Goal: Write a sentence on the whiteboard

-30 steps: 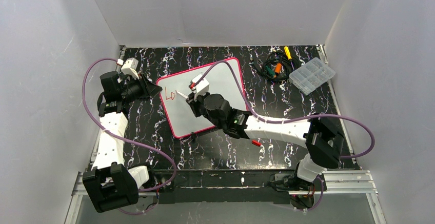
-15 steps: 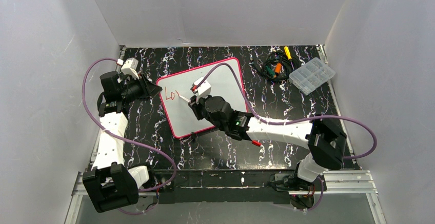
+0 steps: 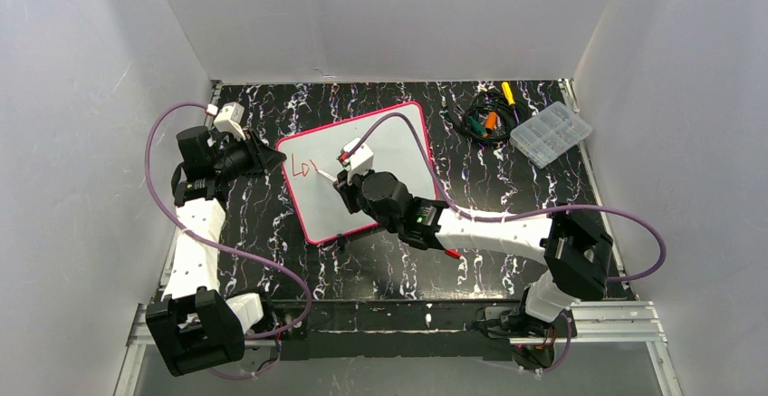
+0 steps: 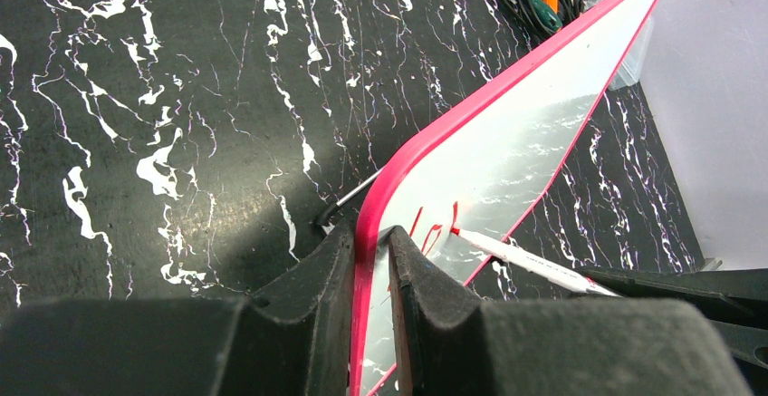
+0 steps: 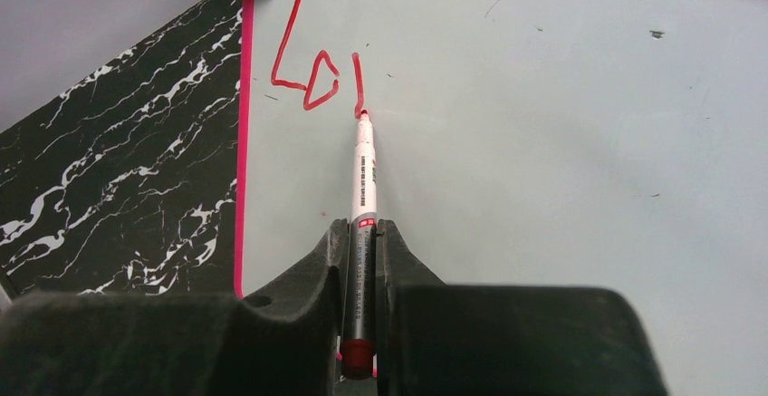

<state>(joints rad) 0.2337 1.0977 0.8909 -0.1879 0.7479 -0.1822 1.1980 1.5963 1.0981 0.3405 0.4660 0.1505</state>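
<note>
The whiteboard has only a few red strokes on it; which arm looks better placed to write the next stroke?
Right. The right tool is shut on the marker, whose tip touches the whiteboard at the end of the sentence's last stroke. The left tool is shut on the board's pink rim, holding it.

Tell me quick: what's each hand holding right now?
Left hand: closed on the edge of the whiteboard.
Right hand: closed on the marker.

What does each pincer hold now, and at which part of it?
The left pincer clamps the whiteboard by its pink rim. The right pincer clamps the marker around its rear half, with the tip forward.
</note>
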